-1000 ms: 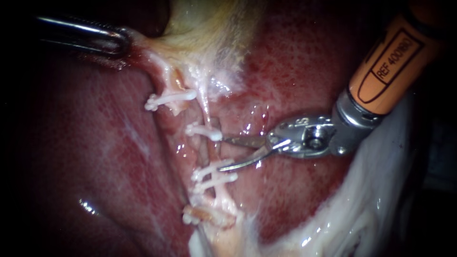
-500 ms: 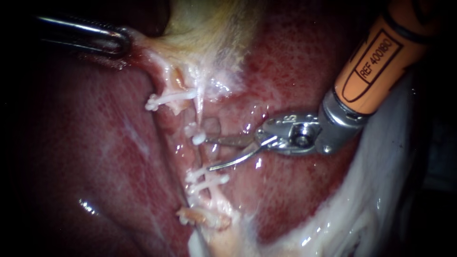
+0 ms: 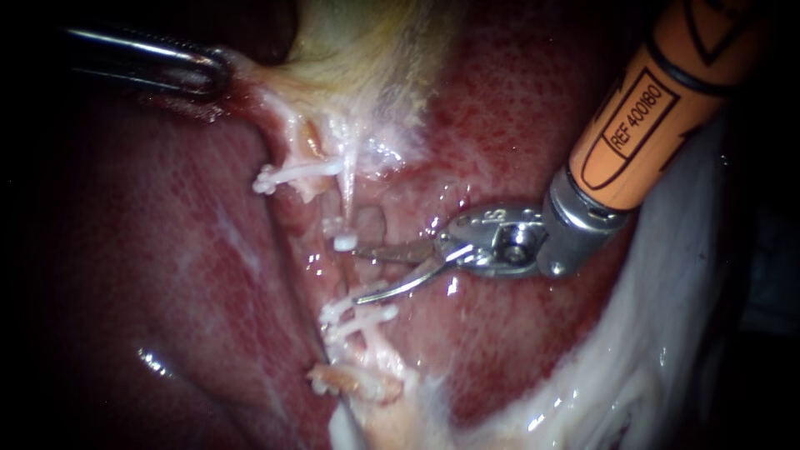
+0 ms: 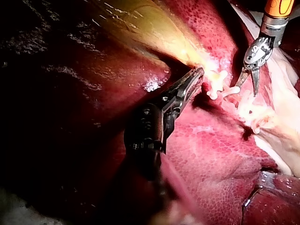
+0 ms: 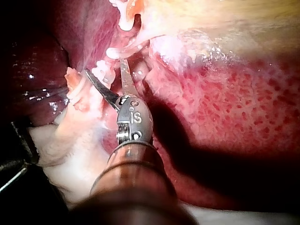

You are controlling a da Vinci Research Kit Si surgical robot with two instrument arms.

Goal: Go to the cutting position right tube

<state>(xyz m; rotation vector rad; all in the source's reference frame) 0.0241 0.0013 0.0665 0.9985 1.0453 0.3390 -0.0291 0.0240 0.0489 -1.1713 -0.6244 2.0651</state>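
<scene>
Orange-shafted, the right instrument [image 3: 357, 273] comes in from the upper right over the liver [image 3: 192, 250], its blades apart with nothing gripped. Their tips bracket the right tube [image 3: 347, 200] on the stretch between a single white clip [image 3: 342, 242] above and a pair of clips [image 3: 360, 315] below. The left instrument [image 3: 212, 73] sits well apart at the upper left, jaws clamped on the pale edge of the gallbladder [image 3: 367, 50], which stretches taut toward it.
</scene>
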